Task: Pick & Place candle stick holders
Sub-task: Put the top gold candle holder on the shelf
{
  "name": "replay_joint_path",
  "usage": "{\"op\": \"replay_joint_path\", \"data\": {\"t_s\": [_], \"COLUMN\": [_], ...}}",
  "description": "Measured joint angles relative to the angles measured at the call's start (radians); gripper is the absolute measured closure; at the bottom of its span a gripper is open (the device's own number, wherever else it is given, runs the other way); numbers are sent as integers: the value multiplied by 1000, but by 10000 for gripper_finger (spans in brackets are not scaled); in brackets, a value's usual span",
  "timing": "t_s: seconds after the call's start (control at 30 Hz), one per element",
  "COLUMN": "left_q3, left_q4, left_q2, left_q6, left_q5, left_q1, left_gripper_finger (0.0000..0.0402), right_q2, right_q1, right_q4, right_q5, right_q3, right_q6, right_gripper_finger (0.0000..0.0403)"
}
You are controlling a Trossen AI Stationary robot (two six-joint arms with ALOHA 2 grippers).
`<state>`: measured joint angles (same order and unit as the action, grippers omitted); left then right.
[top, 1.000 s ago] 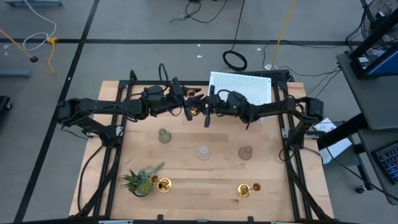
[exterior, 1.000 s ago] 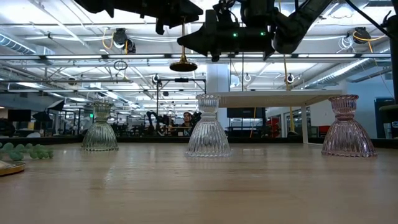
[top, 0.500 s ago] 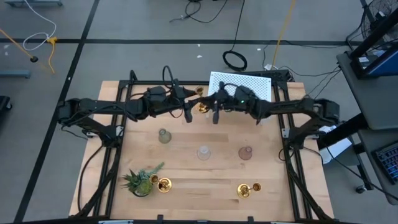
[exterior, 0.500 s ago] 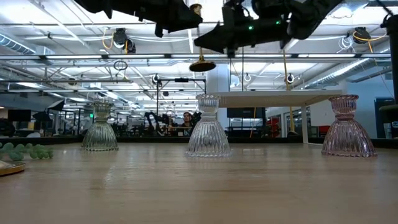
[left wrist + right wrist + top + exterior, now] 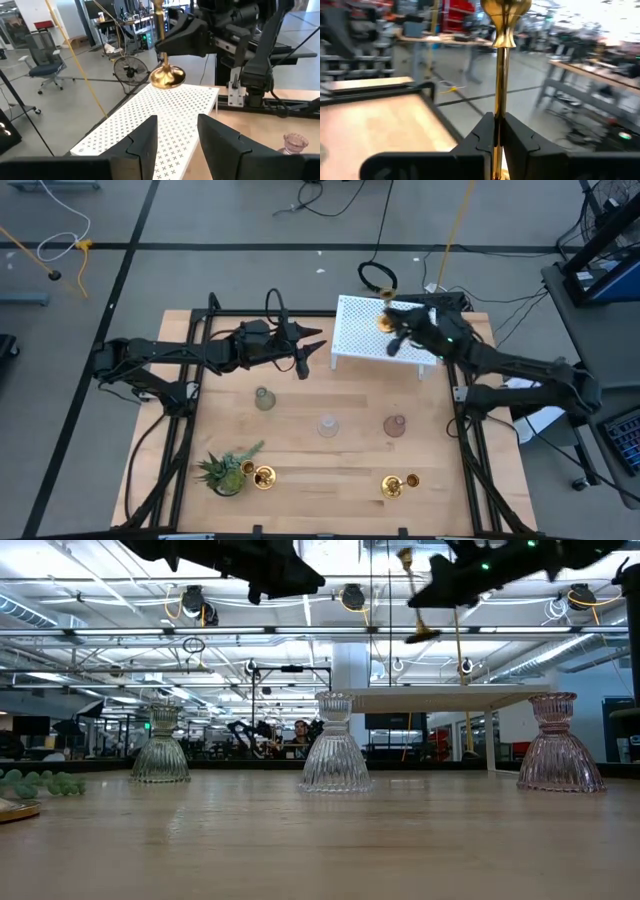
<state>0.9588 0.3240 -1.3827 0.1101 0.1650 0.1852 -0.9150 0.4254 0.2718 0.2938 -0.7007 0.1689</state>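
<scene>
Shiny brass-gold candle stick holder with round base and thin stem (image 5: 500,75), clamped at the stem by the right gripper (image 5: 496,131), is held above the white perforated raised platform (image 5: 372,330), presumably for placement there. Left gripper (image 5: 176,142), fingers parted and empty, waits nearby.
</scene>
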Motion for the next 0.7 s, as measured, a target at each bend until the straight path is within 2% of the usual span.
{"op": "replay_joint_path", "data": {"t_s": [0.13,0.23,0.3,0.5,0.7], "left_q3": [0,0,0,0,0], "left_q4": [1,17,24,26,18], "left_q2": [0,0,0,0,0], "left_q6": [0,0,0,-1,-1], "left_q5": [0,0,0,0,0], "left_q1": [0,0,0,0,0], "left_gripper_finger": [254,254,254,254,254], "right_q2": [103,119,113,46,-26], "right_q1": [86,151,194,324,405], "right_q4": [138,294,338,348,343], "right_q5": [20,18,23,80,40], "right_q3": [161,263,303,327,328], "right_q6": [-40,-43,-44,-69,-154], "right_gripper_finger": [391,391,391,391,391]}}
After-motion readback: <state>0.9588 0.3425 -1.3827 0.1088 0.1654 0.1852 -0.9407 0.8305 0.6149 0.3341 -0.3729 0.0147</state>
